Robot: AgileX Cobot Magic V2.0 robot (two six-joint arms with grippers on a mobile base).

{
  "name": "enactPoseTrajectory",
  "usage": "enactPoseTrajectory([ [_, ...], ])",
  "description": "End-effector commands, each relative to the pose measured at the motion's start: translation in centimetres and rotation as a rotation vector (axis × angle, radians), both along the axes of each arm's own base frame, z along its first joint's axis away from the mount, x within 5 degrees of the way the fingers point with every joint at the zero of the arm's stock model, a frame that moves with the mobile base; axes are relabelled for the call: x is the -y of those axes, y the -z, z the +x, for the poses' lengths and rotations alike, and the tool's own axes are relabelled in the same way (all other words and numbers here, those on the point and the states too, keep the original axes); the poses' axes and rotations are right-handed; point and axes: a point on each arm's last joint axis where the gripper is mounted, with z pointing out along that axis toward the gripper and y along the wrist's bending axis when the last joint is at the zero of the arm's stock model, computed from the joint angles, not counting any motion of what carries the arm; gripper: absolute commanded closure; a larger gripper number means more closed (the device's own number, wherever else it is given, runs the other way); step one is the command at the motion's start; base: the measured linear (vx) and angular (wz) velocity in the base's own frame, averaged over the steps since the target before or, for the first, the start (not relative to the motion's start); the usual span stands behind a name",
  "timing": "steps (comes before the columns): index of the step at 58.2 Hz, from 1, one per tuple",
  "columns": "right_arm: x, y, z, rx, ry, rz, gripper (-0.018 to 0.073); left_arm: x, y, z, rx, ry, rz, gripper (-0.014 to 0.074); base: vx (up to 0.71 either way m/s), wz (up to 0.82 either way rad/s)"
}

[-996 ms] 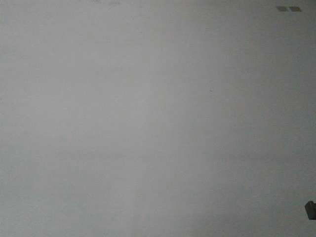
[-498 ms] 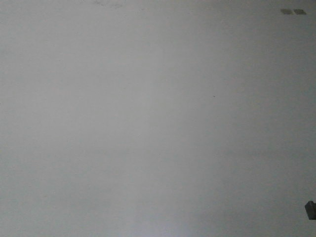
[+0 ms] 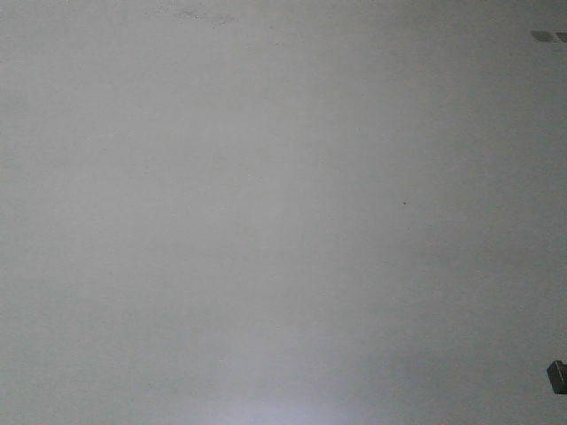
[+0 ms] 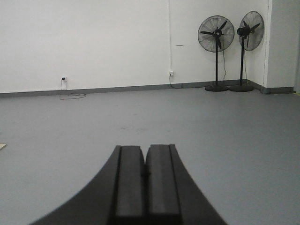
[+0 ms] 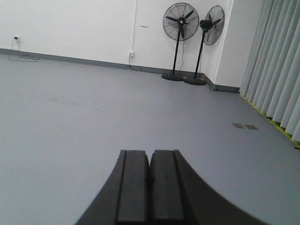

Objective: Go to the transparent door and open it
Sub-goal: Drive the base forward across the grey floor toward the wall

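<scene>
The transparent door is out of view in every frame. My left gripper (image 4: 146, 149) is shut with nothing between its dark pads, which press together above the grey floor (image 4: 70, 126). In the right wrist view my right gripper (image 5: 150, 153) is likewise shut and empty over the same floor. The front-facing view holds only grey floor (image 3: 266, 221), two small floor plates at the top right and a small dark piece of the robot (image 3: 557, 376) at its right edge.
Two black pedestal fans (image 4: 216, 49) (image 4: 247, 44) stand in the far corner against a white wall (image 4: 93, 42). Pale curtains (image 5: 276, 70) hang along the right side. Two small floor plates (image 5: 244, 126) lie near them. Wall sockets (image 4: 63, 79) sit low on the wall.
In the front-facing view the two floor plates at the top right and a small floor speck have slid down and to the right, so the base is moving. The grippers' earlier state is not shown.
</scene>
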Motion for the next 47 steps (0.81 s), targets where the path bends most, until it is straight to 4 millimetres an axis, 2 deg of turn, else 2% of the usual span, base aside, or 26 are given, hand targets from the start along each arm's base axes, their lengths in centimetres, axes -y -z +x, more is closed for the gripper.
enactPoseTrajectory([
  [1, -0.03, -0.31, -0.06, 0.077, -0.002, -0.015, 0.0566, -0.04, 0.24, -0.03, 0.063, -0.001, -0.014, 0.0602, 0.37, 0.05],
  [47, -0.03, -0.25, -0.06, 0.070, -0.001, -0.015, 0.0566, -0.04, 0.24, -0.03, 0.063, -0.001, -0.014, 0.0602, 0.48, 0.07],
])
